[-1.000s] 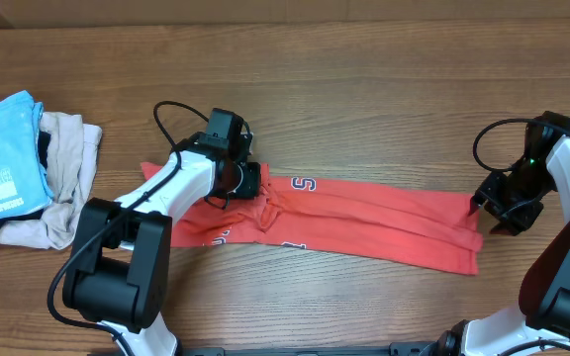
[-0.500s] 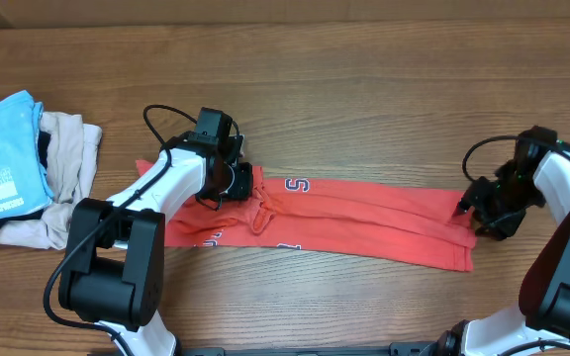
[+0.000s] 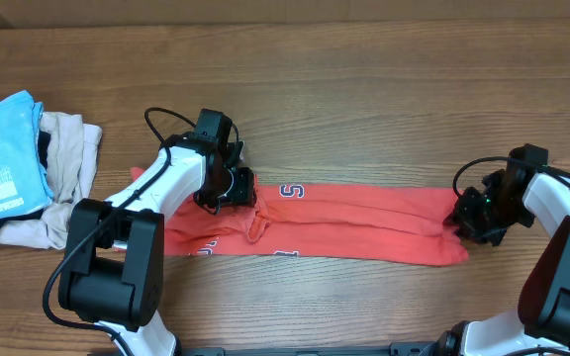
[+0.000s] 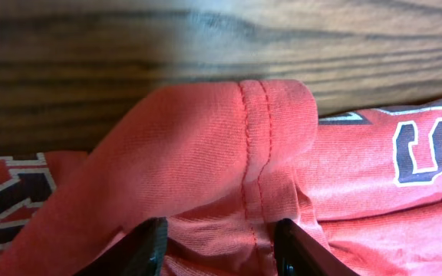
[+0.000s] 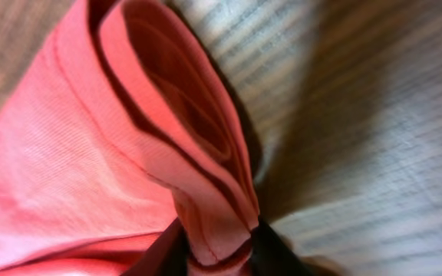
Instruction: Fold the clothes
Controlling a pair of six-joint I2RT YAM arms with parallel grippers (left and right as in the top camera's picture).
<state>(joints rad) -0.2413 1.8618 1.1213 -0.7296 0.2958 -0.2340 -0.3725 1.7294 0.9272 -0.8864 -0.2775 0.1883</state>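
Note:
The coral-red T-shirt lies folded into a long band across the table's front half, with white-and-dark lettering showing. My left gripper sits on its left part, fingers part open at a bunched fold with a stitched hem. My right gripper is at the band's right end, shut on a pinched stack of folded layers. In the left wrist view the shirt rises as a hump in front of the fingers. In the right wrist view the shirt's folded edge loops up from the jaws.
A light blue printed tee lies on a beige garment at the table's far left edge. The wooden table stretches behind the shirt. Black cables loop off both wrists.
The right gripper has moved left and the shirt band's right end has shifted left with it. The right gripper has come in over the shirt's right end and closed on it.

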